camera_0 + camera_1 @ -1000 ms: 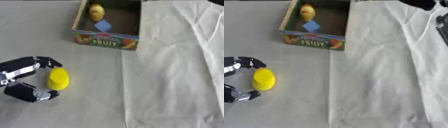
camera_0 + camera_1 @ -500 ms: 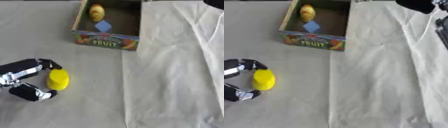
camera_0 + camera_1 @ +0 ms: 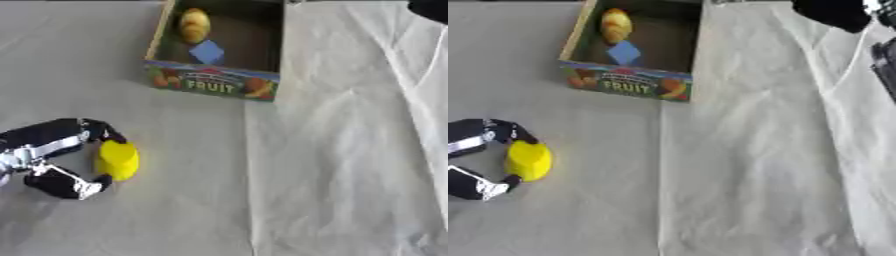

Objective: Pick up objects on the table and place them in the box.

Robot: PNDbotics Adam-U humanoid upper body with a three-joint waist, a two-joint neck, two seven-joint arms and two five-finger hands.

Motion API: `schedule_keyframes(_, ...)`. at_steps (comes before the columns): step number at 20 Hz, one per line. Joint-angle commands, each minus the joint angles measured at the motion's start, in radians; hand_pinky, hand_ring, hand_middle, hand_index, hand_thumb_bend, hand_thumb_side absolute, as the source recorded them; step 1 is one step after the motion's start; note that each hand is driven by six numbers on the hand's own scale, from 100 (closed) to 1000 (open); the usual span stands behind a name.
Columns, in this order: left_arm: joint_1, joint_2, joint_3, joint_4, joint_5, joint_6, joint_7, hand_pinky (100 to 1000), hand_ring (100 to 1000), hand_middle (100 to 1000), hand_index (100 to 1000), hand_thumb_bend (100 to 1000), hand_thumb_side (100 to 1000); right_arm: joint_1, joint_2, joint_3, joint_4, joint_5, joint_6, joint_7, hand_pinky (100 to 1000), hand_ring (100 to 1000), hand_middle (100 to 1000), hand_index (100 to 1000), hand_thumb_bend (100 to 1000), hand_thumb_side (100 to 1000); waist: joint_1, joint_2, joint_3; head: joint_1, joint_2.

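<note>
- The left hand [image 3: 48,157] is held just above the white cloth [image 3: 332,165] at the near left, fingers and thumb curled into an open ring.
- A small yellow object [image 3: 116,159] sits on the cloth in the mouth of that ring, between the fingertips; whether they touch it I cannot tell.
- Farther off, beyond the fingers, stands the FRUIT box [image 3: 215,87], holding a yellowish rounded item [image 3: 194,24] and a blue piece [image 3: 206,51].
- A black shape, perhaps the right hand [image 3: 833,12], shows at the far right corner; its fingers cannot be told.

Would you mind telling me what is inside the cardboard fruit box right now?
Inside the cardboard fruit box lie a yellowish rounded object and a small blue block. The near wall hides the floor strip just behind it.
</note>
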Motion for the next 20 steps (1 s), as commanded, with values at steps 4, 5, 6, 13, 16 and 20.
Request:
schedule_keyframes(4,-0.029,0.018,-0.008,0.004,-0.087,-0.046,0.019,674,742,695,789,276,100,-0.002,-0.014,-0.016,-0.015,-0.018,-0.008,-0.013,859,790,719,846,100,349,0.004,-0.019,-0.001,0.004,-0.01)
schedule_keyframes(5,-0.033,0.019,-0.01,0.003,-0.104,-0.055,0.03,638,719,668,764,267,100,-0.001,-0.013,-0.017,-0.015,-0.02,-0.01,-0.015,859,790,718,846,100,359,0.004,-0.02,-0.001,0.004,-0.01)
schedule_keyframes(6,-0.036,0.018,-0.011,0.002,-0.119,-0.063,0.041,622,705,651,746,242,100,0.0,-0.013,-0.018,-0.015,-0.023,-0.011,-0.017,859,789,718,846,100,365,0.004,-0.02,-0.002,0.004,-0.01)
schedule_keyframes(13,-0.027,-0.006,-0.017,-0.001,-0.164,-0.097,0.124,543,633,584,576,100,150,0.013,-0.013,-0.023,-0.015,-0.033,-0.012,-0.017,859,789,717,847,100,385,0.005,-0.021,-0.004,0.003,-0.011)
schedule_keyframes(16,-0.027,-0.007,-0.009,-0.027,-0.146,-0.103,0.136,529,618,570,542,100,105,0.017,-0.013,-0.024,-0.015,-0.036,-0.011,-0.019,859,789,716,846,100,397,0.005,-0.022,-0.003,0.003,-0.01)
schedule_keyframes(20,-0.033,-0.004,0.009,-0.078,-0.132,-0.103,0.133,516,602,555,505,100,100,0.024,-0.013,-0.028,-0.015,-0.039,-0.012,-0.023,859,788,714,845,100,404,0.004,-0.024,-0.001,0.001,-0.01)
